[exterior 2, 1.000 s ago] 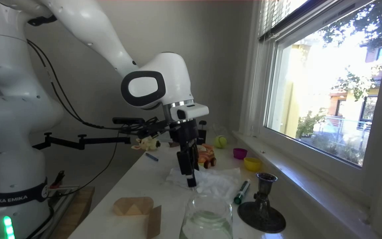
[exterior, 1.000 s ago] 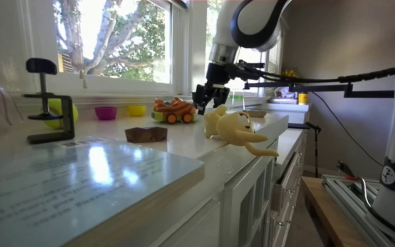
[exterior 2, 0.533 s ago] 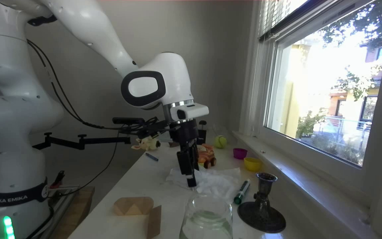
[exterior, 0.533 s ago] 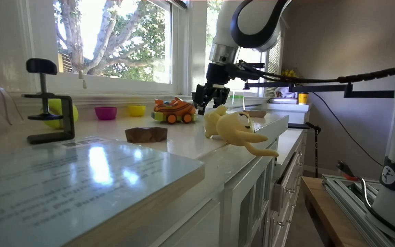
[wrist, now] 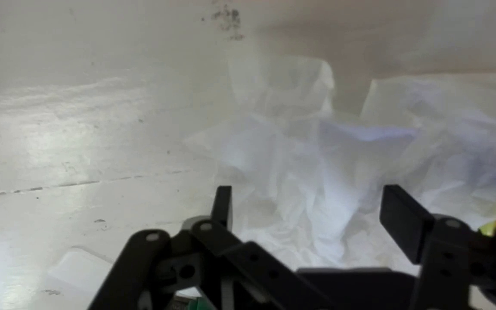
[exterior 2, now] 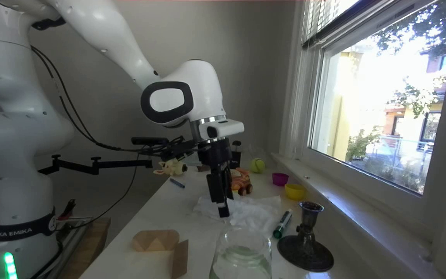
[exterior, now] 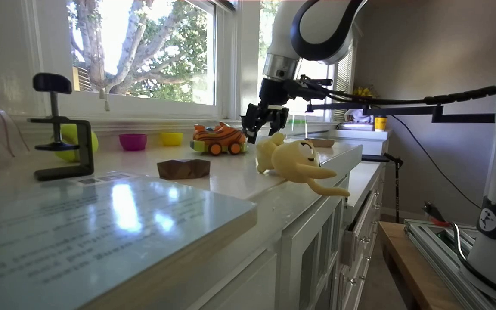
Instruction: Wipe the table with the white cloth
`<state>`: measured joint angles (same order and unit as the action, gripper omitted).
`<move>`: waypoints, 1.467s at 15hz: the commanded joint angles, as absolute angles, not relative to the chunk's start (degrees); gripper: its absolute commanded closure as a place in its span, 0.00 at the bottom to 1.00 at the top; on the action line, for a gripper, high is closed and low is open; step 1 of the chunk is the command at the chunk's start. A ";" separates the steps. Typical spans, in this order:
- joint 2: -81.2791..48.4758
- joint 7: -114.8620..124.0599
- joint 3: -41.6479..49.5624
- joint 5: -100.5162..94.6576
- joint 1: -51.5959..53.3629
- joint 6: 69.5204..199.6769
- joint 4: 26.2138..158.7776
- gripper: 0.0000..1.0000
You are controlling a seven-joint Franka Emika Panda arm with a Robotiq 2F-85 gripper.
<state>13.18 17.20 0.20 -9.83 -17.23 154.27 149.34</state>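
Observation:
The white cloth (exterior 2: 256,213) lies crumpled on the pale glossy table (exterior 2: 138,223), beside the orange toy car. It also shows in the wrist view (wrist: 291,159), spread below and between my fingers. In an exterior view the cloth is hidden behind other things, while the table (exterior: 230,183) shows there. My gripper (wrist: 308,204) is open, with its two black fingers wide apart and nothing held. In the other exterior view the gripper (exterior: 263,134) (exterior 2: 226,206) points down over the cloth. I cannot tell whether its tips touch the cloth.
The orange toy car (exterior 2: 241,181) stands just behind the gripper. A glass jar (exterior 2: 242,255), green marker (exterior 2: 283,223) and dark candle holder (exterior 2: 307,242) stand near the cloth. A cardboard piece (exterior 2: 156,240) lies nearer the front edge. A yellow toy (exterior: 293,159) overhangs that edge.
My gripper has risen very slightly and stays open. The cloth and the other things have not visibly moved.

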 commanded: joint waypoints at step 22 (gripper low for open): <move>15.95 30.52 4.29 -31.97 -28.76 148.67 149.97 1.00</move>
<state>14.57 27.06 3.46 -28.31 -27.76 150.74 149.79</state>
